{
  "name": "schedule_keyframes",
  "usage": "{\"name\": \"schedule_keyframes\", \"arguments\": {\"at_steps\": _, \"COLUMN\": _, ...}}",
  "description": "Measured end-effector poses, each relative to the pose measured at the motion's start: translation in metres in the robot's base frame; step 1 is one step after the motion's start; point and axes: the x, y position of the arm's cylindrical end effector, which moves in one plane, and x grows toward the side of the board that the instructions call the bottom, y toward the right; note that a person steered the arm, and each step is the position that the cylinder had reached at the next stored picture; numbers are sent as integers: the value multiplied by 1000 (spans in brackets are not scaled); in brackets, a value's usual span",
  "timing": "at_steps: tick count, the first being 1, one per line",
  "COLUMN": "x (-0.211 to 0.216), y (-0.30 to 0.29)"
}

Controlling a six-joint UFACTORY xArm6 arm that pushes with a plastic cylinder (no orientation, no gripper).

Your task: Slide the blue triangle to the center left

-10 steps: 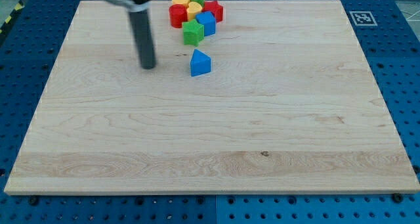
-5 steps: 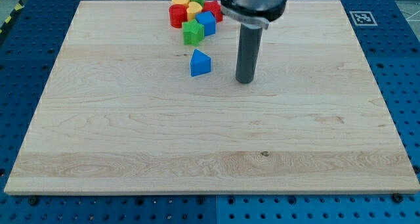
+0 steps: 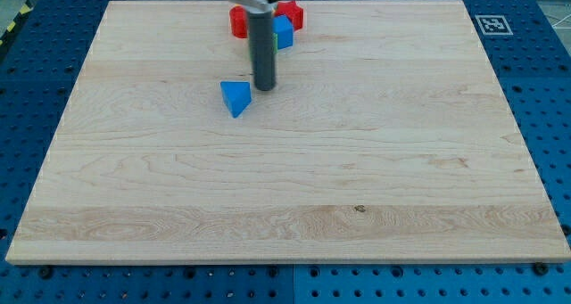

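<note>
Now my tip (image 3: 264, 87) has crossed leftward, and the blue triangle (image 3: 235, 98) sits shoved left, just beside it.

Wooden board (image 3: 285, 188) on blue pegboard (image 3: 544, 90): blue triangle (image 3: 235, 98) upper centre-left, red blocks (image 3: 237, 20) and blue block (image 3: 284, 31) clustered at top edge.

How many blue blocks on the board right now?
2. The blue triangle lies alone, just left of and below my tip. A blue block, shape unclear, sits in the cluster at the view's top beside the red blocks. The rod may hide others.
</note>
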Motion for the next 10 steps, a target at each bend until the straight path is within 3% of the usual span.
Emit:
{"name": "schedule_keyframes", "arguments": {"at_steps": 1, "x": 14, "y": 35}}
{"name": "schedule_keyframes", "arguments": {"at_steps": 2, "x": 50, "y": 16}}
{"name": "schedule_keyframes", "arguments": {"at_steps": 3, "x": 54, "y": -31}}
{"name": "schedule_keyframes", "arguments": {"at_steps": 5, "x": 59, "y": -42}}
{"name": "schedule_keyframes", "arguments": {"at_steps": 8, "x": 39, "y": -32}}
{"name": "schedule_keyframes", "arguments": {"at_steps": 10, "x": 28, "y": -68}}
